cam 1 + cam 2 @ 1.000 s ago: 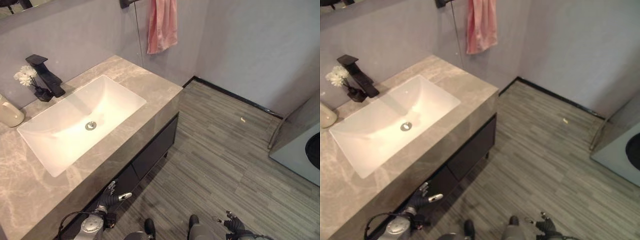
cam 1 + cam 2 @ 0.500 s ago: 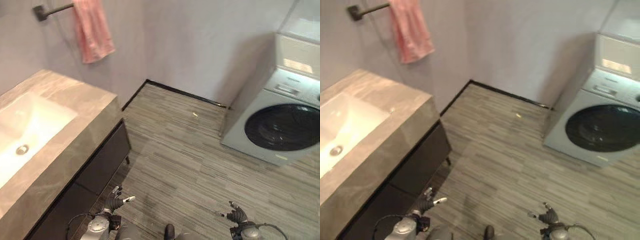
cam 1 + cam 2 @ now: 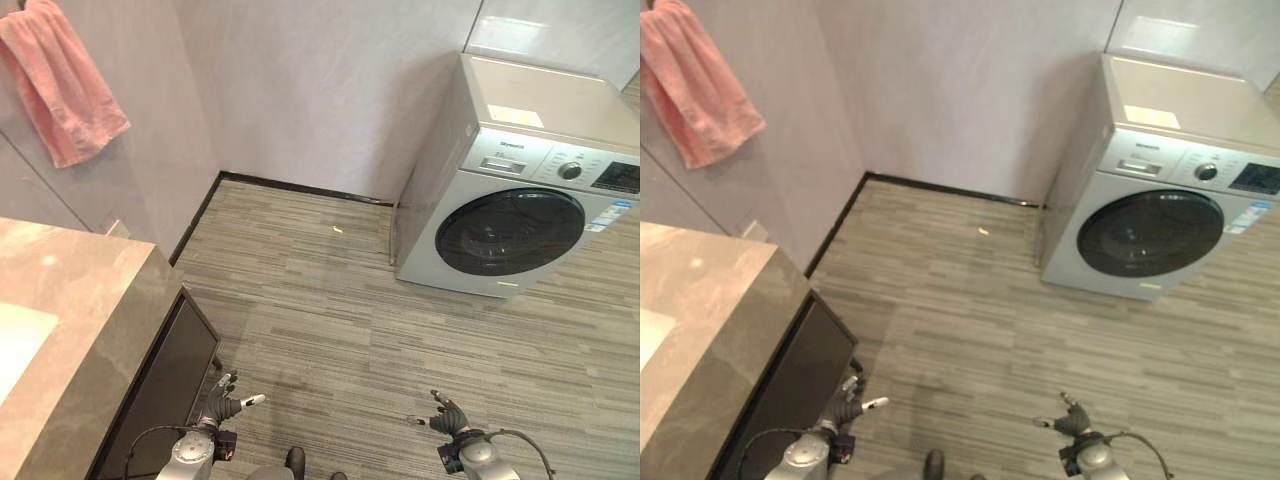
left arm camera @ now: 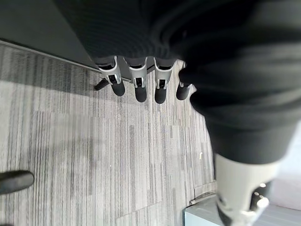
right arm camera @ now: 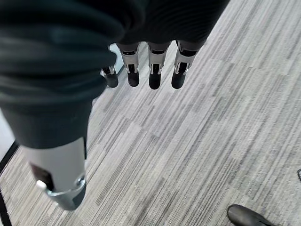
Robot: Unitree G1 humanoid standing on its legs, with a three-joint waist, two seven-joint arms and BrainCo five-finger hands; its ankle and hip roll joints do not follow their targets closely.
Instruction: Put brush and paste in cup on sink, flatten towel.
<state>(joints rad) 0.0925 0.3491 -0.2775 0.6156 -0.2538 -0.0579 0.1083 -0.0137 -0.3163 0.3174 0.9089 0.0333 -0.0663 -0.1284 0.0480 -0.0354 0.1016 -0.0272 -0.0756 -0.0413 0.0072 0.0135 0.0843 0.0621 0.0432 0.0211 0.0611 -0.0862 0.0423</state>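
A pink towel [image 3: 62,88] hangs bunched on the wall at the upper left, above the grey marble counter [image 3: 70,330]. A sliver of the white sink basin [image 3: 15,345] shows at the left edge. My left hand [image 3: 224,404] hangs low beside the dark vanity cabinet [image 3: 165,380], fingers straight and holding nothing. My right hand [image 3: 447,414] hangs low over the floor at the lower right, open and holding nothing too. In the wrist views the fingers [image 4: 136,84] of the left and the fingers [image 5: 153,70] of the right point down at bare floor.
A grey front-loading washing machine [image 3: 510,190] stands against the back wall at the right. Striped grey floor [image 3: 350,330] spreads between it and the vanity. A small pale scrap [image 3: 337,229] lies on the floor near the back wall.
The camera has swung to the right: the sink, tap and flowers have slid out at the left and the washing machine has come into view. Both hands stay low and open.
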